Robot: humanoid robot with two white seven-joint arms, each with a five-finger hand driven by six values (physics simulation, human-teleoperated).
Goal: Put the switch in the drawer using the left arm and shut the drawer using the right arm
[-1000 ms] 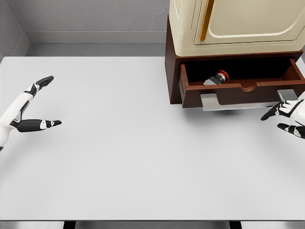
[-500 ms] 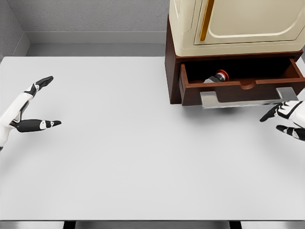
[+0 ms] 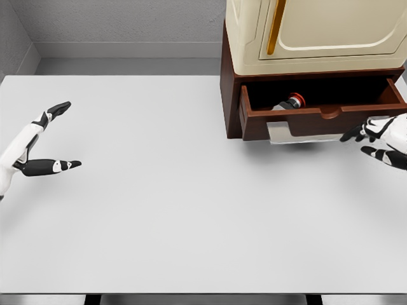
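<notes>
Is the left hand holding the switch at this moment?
No. The left hand is open over the bare table at the far left, while the switch lies inside the open drawer.

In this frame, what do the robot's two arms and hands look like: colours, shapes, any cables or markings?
Both arms are smooth white shells. The left hand has a white palm with slim, tapered black fingers carrying small white patches at the joints. The right hand, partly cut off by the picture's edge, shows the same white back and black fingers with white segments. No cables, sleeves or printed markings are visible.
</notes>
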